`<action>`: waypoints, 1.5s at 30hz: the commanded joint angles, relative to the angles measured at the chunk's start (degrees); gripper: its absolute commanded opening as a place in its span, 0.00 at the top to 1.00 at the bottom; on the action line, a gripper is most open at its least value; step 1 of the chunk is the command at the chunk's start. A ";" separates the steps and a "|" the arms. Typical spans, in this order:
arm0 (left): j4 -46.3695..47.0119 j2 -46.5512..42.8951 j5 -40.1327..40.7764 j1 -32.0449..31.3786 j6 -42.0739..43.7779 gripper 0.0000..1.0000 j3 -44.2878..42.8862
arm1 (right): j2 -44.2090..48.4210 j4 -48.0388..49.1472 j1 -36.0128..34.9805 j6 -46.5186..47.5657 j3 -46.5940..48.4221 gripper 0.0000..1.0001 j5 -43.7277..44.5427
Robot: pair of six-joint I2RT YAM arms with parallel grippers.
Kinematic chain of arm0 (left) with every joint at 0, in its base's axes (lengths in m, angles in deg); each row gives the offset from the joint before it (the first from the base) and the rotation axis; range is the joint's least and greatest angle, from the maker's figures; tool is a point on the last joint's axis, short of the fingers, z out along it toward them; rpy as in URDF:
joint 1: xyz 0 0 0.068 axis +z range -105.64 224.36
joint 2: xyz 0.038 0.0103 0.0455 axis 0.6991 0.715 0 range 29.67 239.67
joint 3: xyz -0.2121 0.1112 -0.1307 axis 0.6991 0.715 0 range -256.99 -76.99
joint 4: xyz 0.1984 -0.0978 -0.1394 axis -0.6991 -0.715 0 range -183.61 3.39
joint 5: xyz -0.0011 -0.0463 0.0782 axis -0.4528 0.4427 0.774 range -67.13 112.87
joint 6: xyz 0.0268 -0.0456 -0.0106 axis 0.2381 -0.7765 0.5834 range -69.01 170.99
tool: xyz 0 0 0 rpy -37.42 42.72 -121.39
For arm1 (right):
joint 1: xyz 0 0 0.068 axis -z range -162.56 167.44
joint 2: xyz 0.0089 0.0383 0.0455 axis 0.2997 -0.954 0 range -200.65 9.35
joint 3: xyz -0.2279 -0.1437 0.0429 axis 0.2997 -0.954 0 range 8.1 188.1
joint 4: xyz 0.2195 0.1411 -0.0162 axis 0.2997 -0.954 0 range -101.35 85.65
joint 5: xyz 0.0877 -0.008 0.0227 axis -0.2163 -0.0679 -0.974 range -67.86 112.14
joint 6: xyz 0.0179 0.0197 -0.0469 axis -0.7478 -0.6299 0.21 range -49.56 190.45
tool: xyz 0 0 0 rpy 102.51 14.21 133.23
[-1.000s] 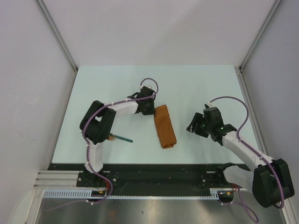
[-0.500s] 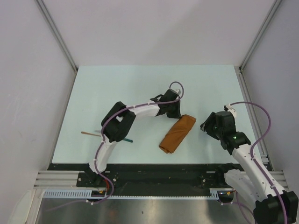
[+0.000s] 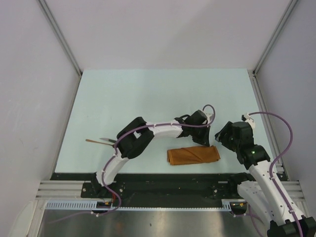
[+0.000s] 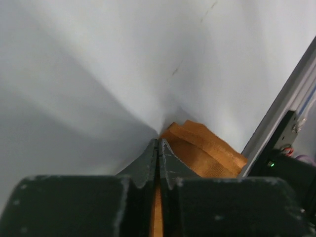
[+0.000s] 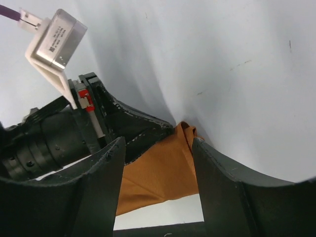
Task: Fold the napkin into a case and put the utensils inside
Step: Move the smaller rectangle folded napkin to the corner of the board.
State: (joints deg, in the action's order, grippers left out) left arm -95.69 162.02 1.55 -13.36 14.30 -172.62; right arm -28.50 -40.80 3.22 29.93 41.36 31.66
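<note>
**Folded cloth strip lying at the front edge, left hand pinching it**

At the far left of the pale, smooth tabletop (image 3: 148, 94) the utensils (image 3: 101, 141) are lying flat, well apart from the cloth. One is a thin pale wooden stick (image 3: 92, 141). A second thin piece beside it is looking greyish, and its end is disappearing under the elbow of the left arm (image 3: 131, 143).

This white and black arm is stretching low across the tabletop toward the right, with a purple cable running along it. At its end, the left hand (image 4: 158, 143) is keeping its two dark, scuffed fingers pressed together. A thin sliver of orange cloth is showing between them, so it is gripping the case (image 3: 190, 156) at its upper right edge.

The case is resting near the front edge of the tabletop as a narrow rectangular strip, lying sideways. It is rust-orange, with a fine woven surface, and its folded layers are showing as small steps at one end.

Just to the right, the right hand (image 5: 158, 140) is hovering close to the case's right end. Its fingers are standing wide apart and are holding nothing.
</note>
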 commanded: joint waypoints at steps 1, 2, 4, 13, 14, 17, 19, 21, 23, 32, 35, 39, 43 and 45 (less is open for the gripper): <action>-6.11 -9.54 5.31 1.99 5.13 0.80 0.80 | 1.28 -1.87 0.16 -0.18 -0.03 0.39 -1.87; -8.30 -11.14 7.76 2.69 5.66 0.75 0.80 | 1.54 -2.13 0.16 -0.44 -0.47 0.39 -2.31; -10.51 -13.95 9.89 3.31 6.27 0.68 1.24 | 2.60 -3.88 -0.02 -2.37 -1.26 0.41 -2.49; 0.89 -33.11 1.73 2.70 -1.27 0.92 28.72 | 1.21 -1.62 -0.11 -6.33 -6.70 0.78 -8.19; 3.00 -34.52 1.55 1.48 -2.33 0.94 31.36 | 0.59 -1.09 -0.11 -6.51 -7.06 0.80 -8.81; 4.77 -38.48 3.48 -0.11 -3.21 0.97 38.75 | -1.78 0.32 -0.11 -7.21 -8.38 0.83 -7.51; 5.56 -40.68 4.35 -0.12 -3.48 0.97 42.98 | -2.93 0.33 -0.11 -7.56 -8.82 0.83 -6.54; 5.48 -41.47 4.97 -0.12 -3.65 0.98 45.61 | -3.81 0.58 -0.11 -8.27 -9.52 0.83 -5.74; 5.83 -41.92 5.41 -0.21 -4.09 0.98 47.02 | -3.90 0.33 -0.28 -9.32 -10.22 0.83 -5.13; 7.41 -39.99 7.26 -0.21 -5.06 0.99 51.43 | -3.38 0.76 -0.37 -13.19 -14.18 0.82 -4.51; 7.50 -41.29 7.70 -0.21 -5.15 0.99 51.95 | -2.41 0.59 -0.46 -12.58 -13.66 0.81 -4.33; 4.34 -48.82 10.67 -0.21 -4.36 0.89 50.64 | -1.27 -1.78 -1.77 -8.63 -8.40 0.80 -3.19; -3.89 -58.33 16.55 -0.03 -4.10 0.65 48.44 | 0.05 -1.44 -2.66 -3.27 -2.16 0.70 -7.82; -7.95 -63.68 20.16 0.49 -4.53 0.53 47.39 | 2.24 1.53 -2.31 -2.03 -1.88 0.33 -11.08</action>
State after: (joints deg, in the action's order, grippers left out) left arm -96.48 108.87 13.68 -13.62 10.10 -121.52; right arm -29.66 -42.89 1.01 23.11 35.28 25.23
